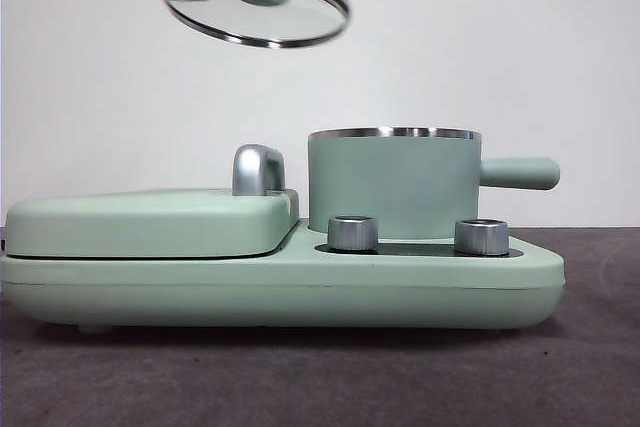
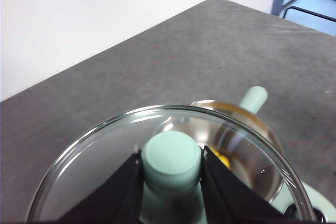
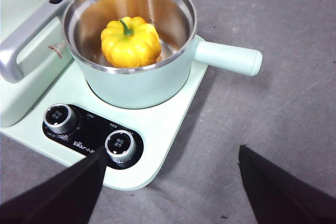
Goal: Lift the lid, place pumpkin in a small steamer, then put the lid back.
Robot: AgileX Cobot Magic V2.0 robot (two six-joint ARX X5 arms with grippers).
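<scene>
Lid (image 1: 256,2), tilted, clamped by its knob in the left gripper (image 2: 172,169), hung high and left of the steamer (image 1: 394,183) holding the pumpkin (image 3: 130,41); right gripper (image 3: 173,182) open, empty.

left gripper (image 2: 171,169) clamps lid (image 2: 94,161) knob | small steamer (image 2: 247,145) beneath

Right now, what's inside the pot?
The pumpkin sits upright on the steel floor of the pot, stem up. Nothing else shows inside; the floor under it is covered. The left gripper holds the lid up.
</scene>
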